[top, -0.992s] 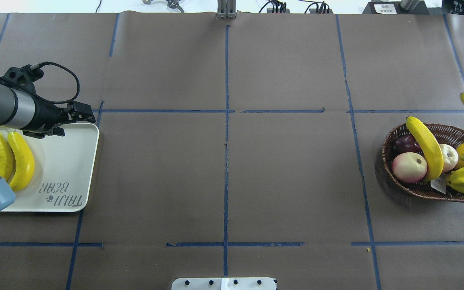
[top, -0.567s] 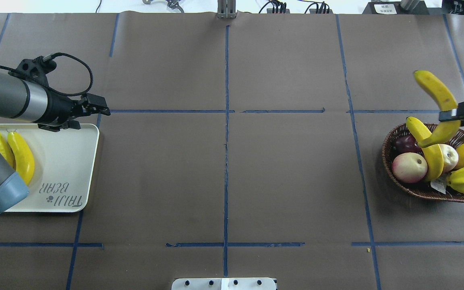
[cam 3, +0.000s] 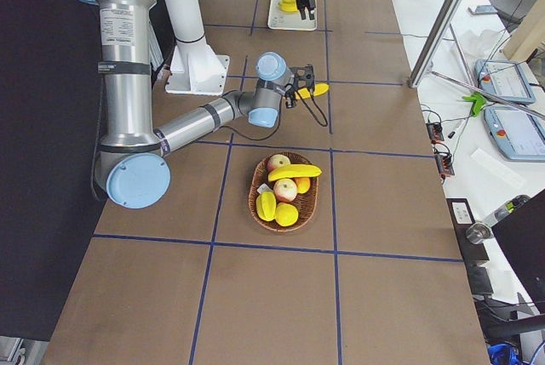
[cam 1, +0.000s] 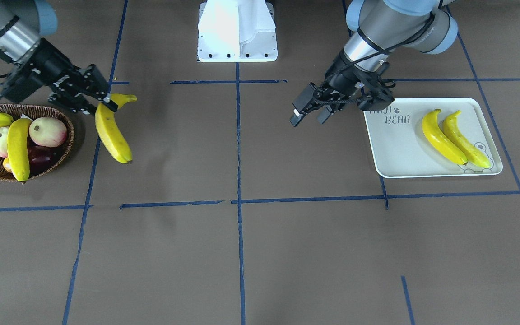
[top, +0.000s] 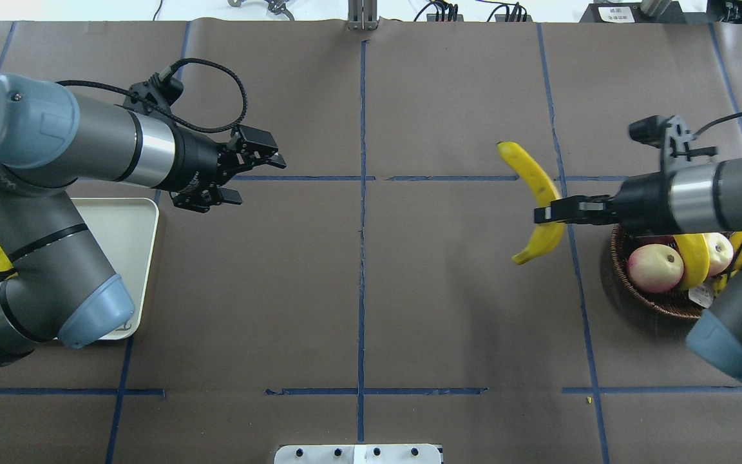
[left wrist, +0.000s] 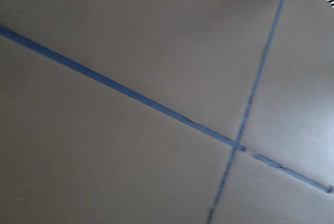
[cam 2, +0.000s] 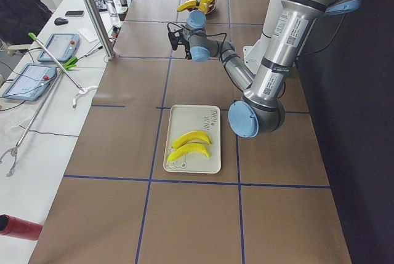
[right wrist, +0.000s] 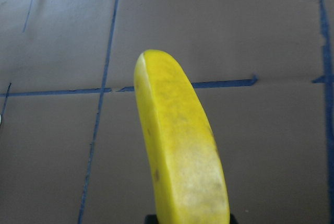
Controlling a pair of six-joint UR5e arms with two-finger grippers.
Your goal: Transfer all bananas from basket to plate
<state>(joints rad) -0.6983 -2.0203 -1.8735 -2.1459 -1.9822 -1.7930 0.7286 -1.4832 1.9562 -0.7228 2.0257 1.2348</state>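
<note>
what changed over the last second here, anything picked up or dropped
The right gripper, shut on a banana throughout, carried it from above the basket toward the table's middle. The left gripper, open, swung off the plate toward the middle too. Nothing was grasped or released. The two plated bananas, the basket's remaining banana, the plate and basket stayed put.

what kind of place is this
Probably a robotics lab: a left arm and right arm work over a table gridded with blue tape, and control tablets lie on a side bench.
</note>
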